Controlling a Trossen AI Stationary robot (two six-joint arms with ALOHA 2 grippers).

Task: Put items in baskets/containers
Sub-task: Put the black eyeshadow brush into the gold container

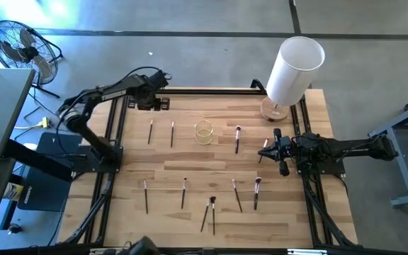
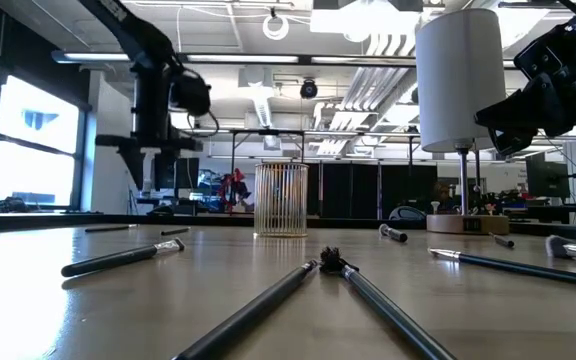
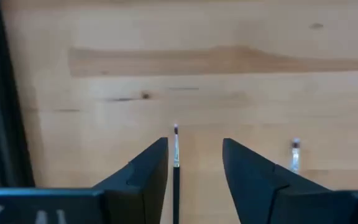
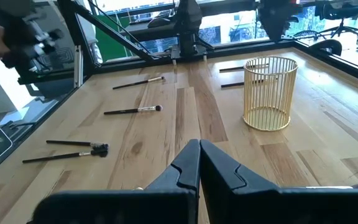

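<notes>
Nearest brushes (image 2: 298,290): two dark thin handles crossed well in front of the cup, bristle tips meeting.
Cup (image 1: 203,132): round, gold wire-ribbed, empty, mid-table.
Left gripper (image 3: 194,163): jaws open, left of the cup, poised over a slim brush (image 3: 176,168) whose long axis ran straight between the fingers.
Right gripper (image 4: 199,158): jaws closed, empty, right of the cup.
Judgement: left arm was better placed.

Overhead camera looks down at a slant on the tabletop (image 1: 211,152); low camera skims its surface; both share the cup (image 1: 203,132).
</notes>
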